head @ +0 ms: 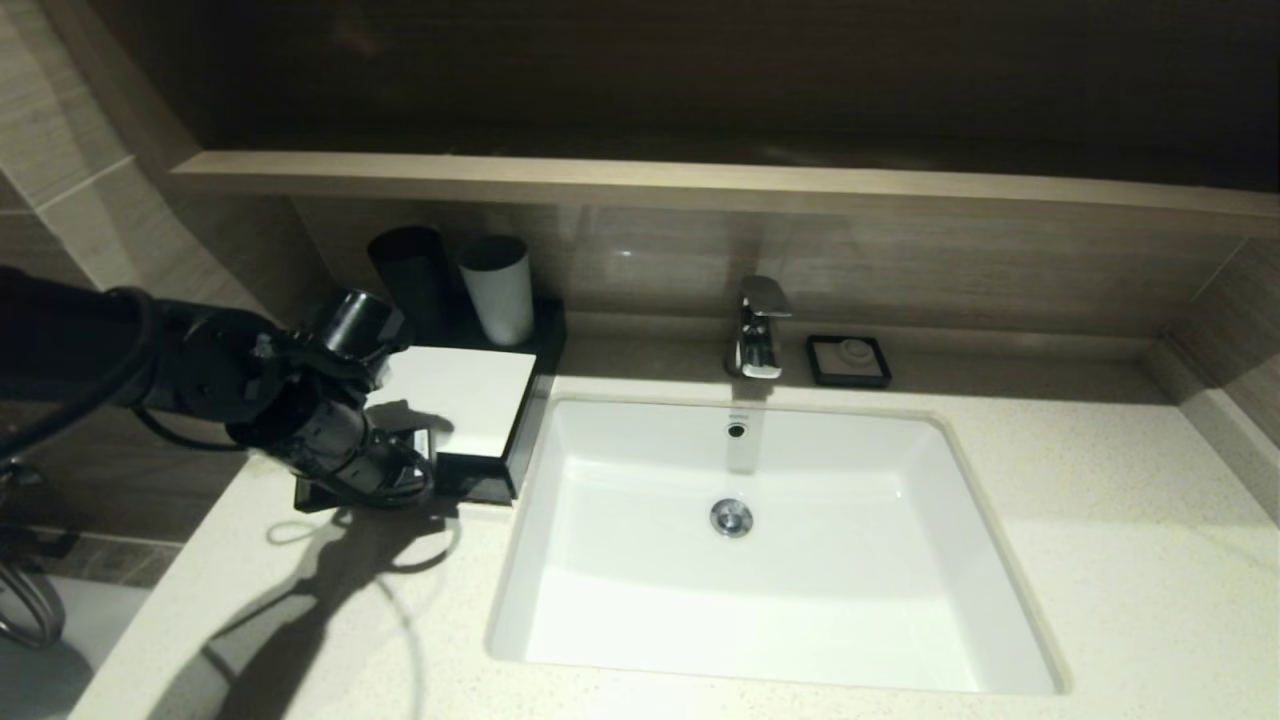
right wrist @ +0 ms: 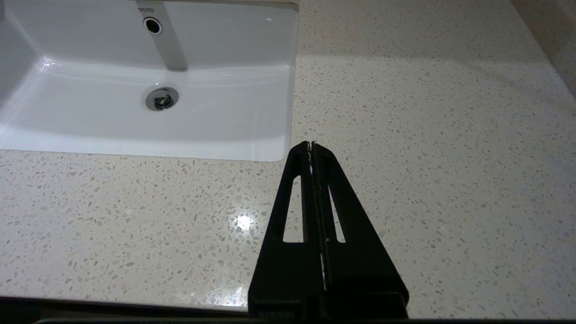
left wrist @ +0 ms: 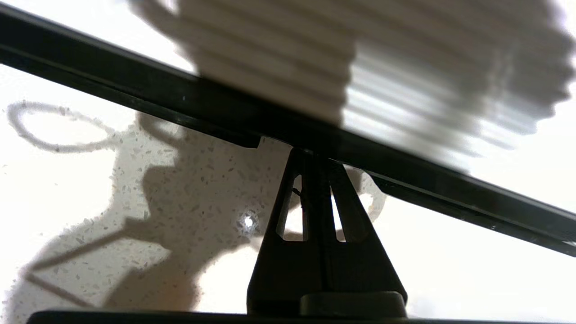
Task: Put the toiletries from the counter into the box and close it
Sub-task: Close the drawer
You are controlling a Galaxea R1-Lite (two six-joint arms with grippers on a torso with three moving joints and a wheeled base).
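1. Counter (head: 1100, 520): I see a white speckled stone slab running the full width of the head view, with a wood-look shelf (head: 700, 185) above its back wall.
2. Basin (head: 760, 540): a white rectangular sink set into the counter at centre, with a chrome tap (head: 758, 328) behind it.
3. Box (head: 470, 400): a flat black case with a white top panel, sitting on the counter just left of the basin. Its front edge faces me; in the left wrist view that edge appears as a dark band (left wrist: 405, 166) crossing the picture.
4. Left gripper (head: 405, 480): my left arm reaches in from the left, low over the counter at the box's front edge. In the left wrist view the fingers (left wrist: 315, 180) are pressed together with nothing between them, tips touching the dark edge.
5. Right gripper (right wrist: 311, 146): out of the head view. Its own camera shows it above bare counter beside the basin's near corner, fingers closed flat against each other and empty.
6. Cups: a black cup (head: 412, 270) and a white cup (head: 497, 290) stand upright behind the box.
7. Soap dish (head: 848, 360): small, black and square, right of the tap.
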